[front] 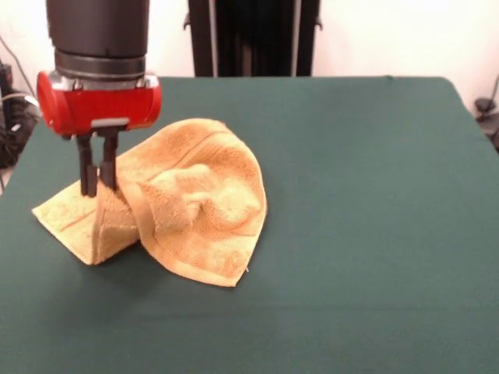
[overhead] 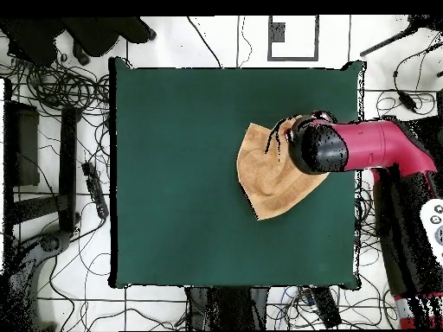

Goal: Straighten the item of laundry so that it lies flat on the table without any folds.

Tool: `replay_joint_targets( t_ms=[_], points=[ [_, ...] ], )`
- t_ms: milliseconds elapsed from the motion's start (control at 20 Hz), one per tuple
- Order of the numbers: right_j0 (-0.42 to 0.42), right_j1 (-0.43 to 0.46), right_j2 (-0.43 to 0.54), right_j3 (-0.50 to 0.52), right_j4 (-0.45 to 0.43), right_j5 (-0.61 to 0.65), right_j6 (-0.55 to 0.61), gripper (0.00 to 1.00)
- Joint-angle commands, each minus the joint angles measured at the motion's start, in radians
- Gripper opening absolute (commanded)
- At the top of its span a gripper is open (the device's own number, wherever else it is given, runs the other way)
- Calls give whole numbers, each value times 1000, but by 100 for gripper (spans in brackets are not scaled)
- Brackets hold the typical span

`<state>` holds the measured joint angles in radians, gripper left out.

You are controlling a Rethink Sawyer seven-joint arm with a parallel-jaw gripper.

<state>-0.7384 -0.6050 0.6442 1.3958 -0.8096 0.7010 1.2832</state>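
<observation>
The golden-orange towel (front: 195,202) lies crumpled on the left half of the green table (front: 374,195), with folds and a woven band showing. My gripper (front: 98,185) stands over the towel's left part, its two dark fingers shut on a pinch of cloth that rises in a peak to the tips. The towel's left corner still rests on the table. In the overhead view the towel (overhead: 264,177) lies right of the table's (overhead: 173,173) middle, and the red arm (overhead: 363,147) covers its right part and hides the gripper.
The black pedestal (front: 249,35) stands behind the table's far edge. Tangled cables (overhead: 60,95) and gear lie on the floor around the table. The towel is near the table's left edge in the front view.
</observation>
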Motion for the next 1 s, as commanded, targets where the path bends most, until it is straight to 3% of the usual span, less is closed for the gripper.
replay_joint_targets(
  t_ms=[50,1000],
  points=[
    [1,93,102,-122,-17,133,-440,0],
    [-40,198,126,-286,10,155,-722,0]
  ],
)
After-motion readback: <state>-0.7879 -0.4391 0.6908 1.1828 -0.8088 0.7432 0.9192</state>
